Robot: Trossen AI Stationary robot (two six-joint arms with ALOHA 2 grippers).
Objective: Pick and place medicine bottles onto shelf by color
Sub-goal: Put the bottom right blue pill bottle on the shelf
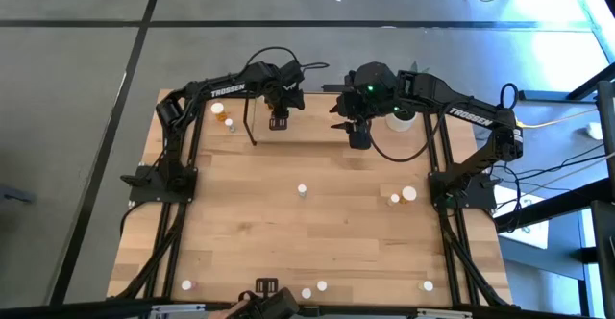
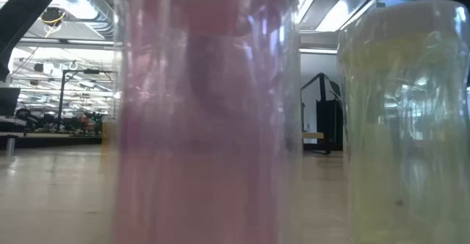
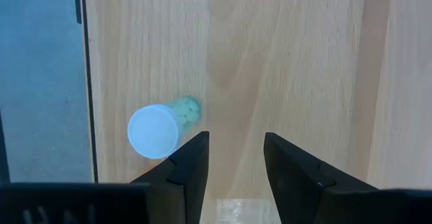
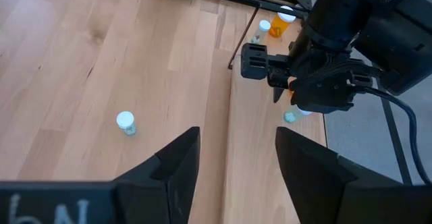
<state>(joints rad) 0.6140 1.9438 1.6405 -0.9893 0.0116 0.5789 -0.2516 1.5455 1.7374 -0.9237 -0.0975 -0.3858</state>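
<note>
Green bottle (image 3: 162, 126), white cap, stands on the shelf (image 3: 290, 62) just beside the left gripper (image 3: 235, 158), whose jaws are open and empty. Right gripper (image 4: 236, 153), near the shelf over the table (image 1: 317, 233), jaws open, empty.

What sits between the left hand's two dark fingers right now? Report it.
Only bare light wooden board, seen in the left wrist view; the small green white-capped medicine bottle stands beside one finger, outside the gap.
</note>
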